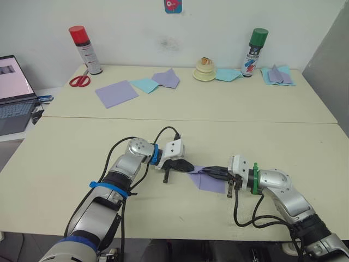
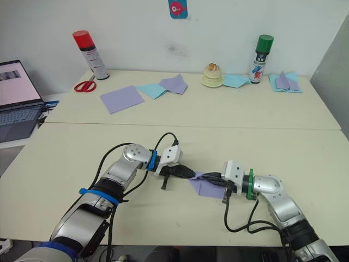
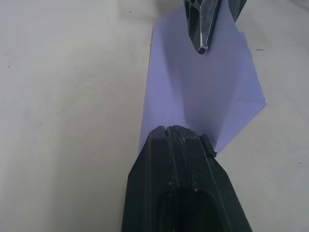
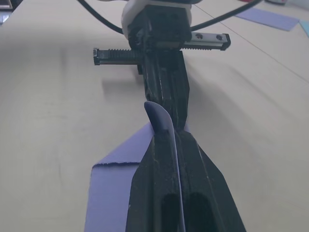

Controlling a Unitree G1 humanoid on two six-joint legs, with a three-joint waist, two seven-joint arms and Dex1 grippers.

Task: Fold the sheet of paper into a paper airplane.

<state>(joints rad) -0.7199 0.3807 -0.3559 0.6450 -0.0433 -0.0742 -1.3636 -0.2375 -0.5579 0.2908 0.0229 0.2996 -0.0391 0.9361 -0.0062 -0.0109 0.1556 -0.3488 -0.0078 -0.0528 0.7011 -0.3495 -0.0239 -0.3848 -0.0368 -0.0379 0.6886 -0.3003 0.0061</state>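
Resting on the near worktop (image 1: pixel 71 158), the folded lavender sheet of paper (image 1: pixel 210 182) lies between both arms. The left end effector (image 1: pixel 189 167) is closed, pinching one end of the sheet; the right end effector (image 1: pixel 209 172) is closed on the opposite raised edge.

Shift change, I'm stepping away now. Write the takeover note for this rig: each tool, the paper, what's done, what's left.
Left tool: shut on the sheet of paper, gripping its left end.
Right tool: shut on the same sheet, a paper edge pinched between its fingers in the right wrist view.
Paper: near the front of the table, between both tools, already a small layered shape with a pointed corner.
Done: several folds made.
Left: probably the remaining folds to finish the airplane; how many cannot be told.
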